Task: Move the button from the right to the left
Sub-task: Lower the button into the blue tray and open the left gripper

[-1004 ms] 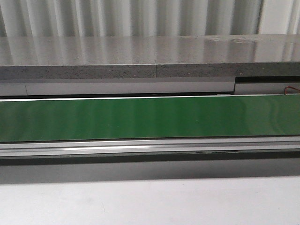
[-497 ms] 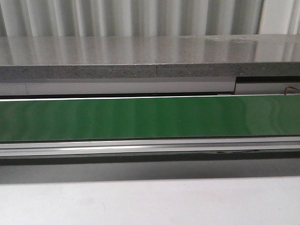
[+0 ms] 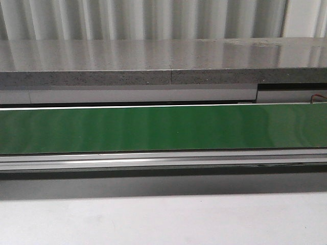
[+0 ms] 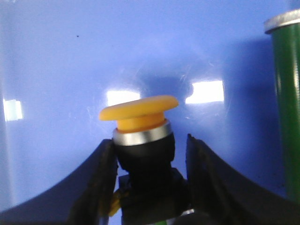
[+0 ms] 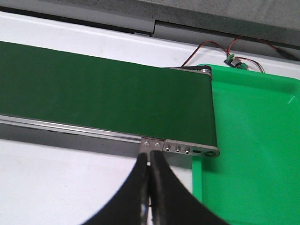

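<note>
In the left wrist view the button (image 4: 139,108) shows its round yellow-orange cap, a silver ring and a dark body. My left gripper (image 4: 150,140) is shut on the button's dark body, with the cap sticking out past the fingertips. It hangs over a glossy blue tray surface (image 4: 56,70). The button's blue end block is hidden. My right gripper (image 5: 150,155) is shut and empty, over the white table by the conveyor's end. Neither gripper shows in the front view.
A green conveyor belt (image 3: 163,127) runs across the front view, with a grey stone ledge (image 3: 163,61) behind it. Its end roller (image 4: 287,93) stands beside the blue tray. In the right wrist view the belt (image 5: 93,93) ends at a green tray (image 5: 253,140), with thin wires (image 5: 234,58) behind.
</note>
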Tool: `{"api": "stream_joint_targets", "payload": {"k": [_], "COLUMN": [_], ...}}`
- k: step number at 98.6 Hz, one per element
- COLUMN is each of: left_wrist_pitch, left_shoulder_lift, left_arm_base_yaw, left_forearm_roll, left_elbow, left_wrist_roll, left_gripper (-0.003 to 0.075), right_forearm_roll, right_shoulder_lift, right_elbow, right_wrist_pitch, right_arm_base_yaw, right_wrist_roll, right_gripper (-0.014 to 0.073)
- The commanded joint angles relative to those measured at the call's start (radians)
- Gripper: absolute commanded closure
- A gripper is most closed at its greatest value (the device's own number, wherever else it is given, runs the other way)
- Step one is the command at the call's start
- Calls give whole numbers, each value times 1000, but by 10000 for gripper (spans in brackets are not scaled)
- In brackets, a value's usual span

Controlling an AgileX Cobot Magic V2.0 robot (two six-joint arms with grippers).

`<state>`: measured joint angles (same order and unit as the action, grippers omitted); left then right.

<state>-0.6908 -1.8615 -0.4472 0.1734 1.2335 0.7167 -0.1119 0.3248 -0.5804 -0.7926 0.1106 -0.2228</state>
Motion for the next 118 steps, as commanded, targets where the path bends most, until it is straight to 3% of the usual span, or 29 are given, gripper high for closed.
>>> {"api": "stream_joint_targets", "payload": {"k": [1, 23, 33, 52, 76, 118], "left_wrist_pitch": [14, -22, -22, -22, -20, -85], "left_shoulder_lift": [39, 10, 5, 5, 5, 83], "left_arm_base_yaw": [0, 0, 0, 0, 0, 0], "left_forearm_roll": [30, 94, 98, 98, 98, 146], "left_elbow": [29, 29, 29, 29, 29, 120], "left_wrist_roll": [16, 112, 117, 117, 117, 112], "left_gripper": [738, 708, 622, 391, 253, 228], "right_forearm_roll": [4, 4, 4, 4, 4, 4], "right_shoulder_lift": [7, 7, 7, 7, 7, 7], "right_elbow": [-24, -24, -24, -24, -24, -24], "right_wrist_pitch": [64, 64, 64, 64, 64, 64], "right_arm_base_yaw": [1, 1, 1, 1, 1, 1], "right_wrist_roll": [-7, -7, -7, -7, -7, -7], "right_gripper": [661, 661, 661, 661, 661, 661]}}
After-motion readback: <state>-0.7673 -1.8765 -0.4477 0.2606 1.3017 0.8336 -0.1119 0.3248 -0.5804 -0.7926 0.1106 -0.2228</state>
